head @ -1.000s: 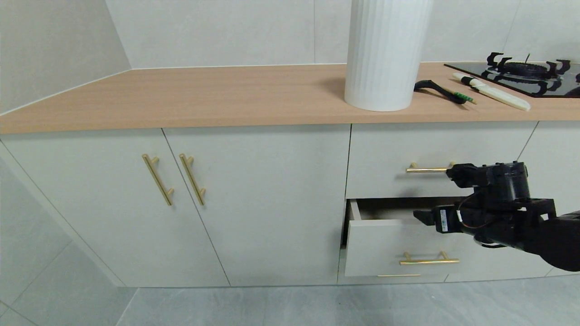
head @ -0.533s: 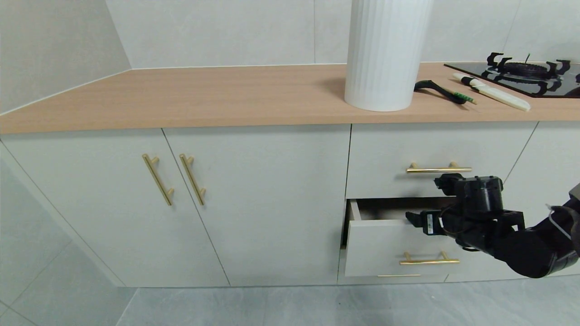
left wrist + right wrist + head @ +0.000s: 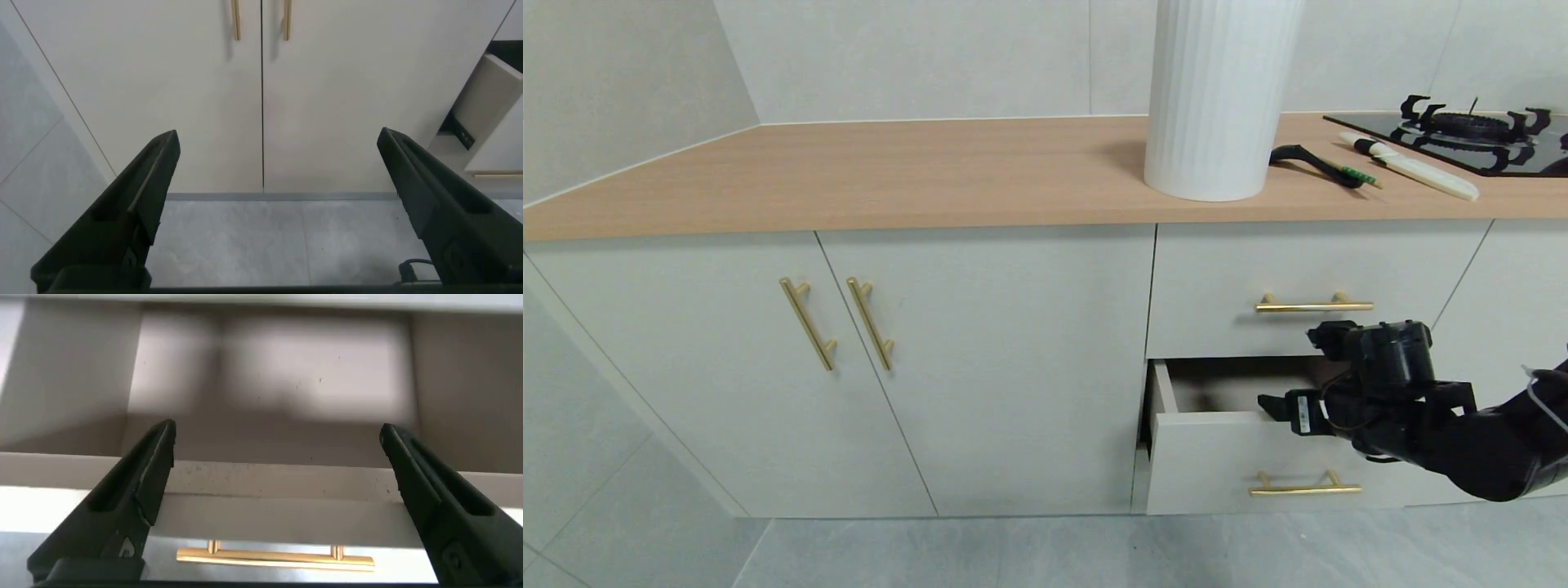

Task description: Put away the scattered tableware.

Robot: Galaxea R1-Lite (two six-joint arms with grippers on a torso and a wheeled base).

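Left gripper (image 3: 276, 139) faces the cabinet doors (image 3: 163, 82), jaws wide apart, empty. On the counter (image 3: 890, 175), right of a white ribbed cylinder (image 3: 1217, 98), lie a black-handled utensil (image 3: 1311, 162) and a white knife (image 3: 1413, 167). Right gripper (image 3: 1290, 369), spread wide and empty, hangs at the open drawer (image 3: 1217, 457)

Wooden tabletop (image 3: 890, 171) carries a white ribbed cylinder (image 3: 1215, 106). Right of the cylinder: black utensil (image 3: 1313, 164) nearest, white utensil (image 3: 1413, 170) beyond, black hob (image 3: 1462, 140) farthest.

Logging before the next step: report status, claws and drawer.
Right claw open at pulled-out drawer; left claw open, facing cabinet doors. Black utensil, white utensil on counter. Tall white vase beside them.
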